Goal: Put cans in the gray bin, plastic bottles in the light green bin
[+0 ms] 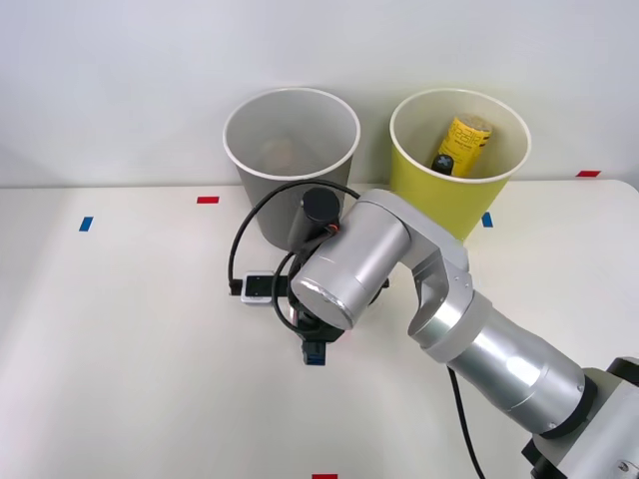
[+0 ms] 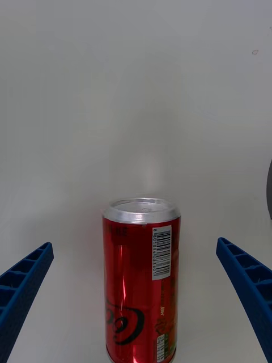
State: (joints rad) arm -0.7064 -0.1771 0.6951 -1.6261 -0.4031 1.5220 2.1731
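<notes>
Standing at the back of the white desk, the gray bin sits upper centre of the front view, with something pale and unclear at its bottom. Just right of it, the light green bin holds the yellow-labelled plastic bottle, leaning inside. In the wrist view the red can lies on its side between the blue fingers, which are spread wide and not touching it. The claw hangs at centre frame, with bare desk to its left.
</notes>
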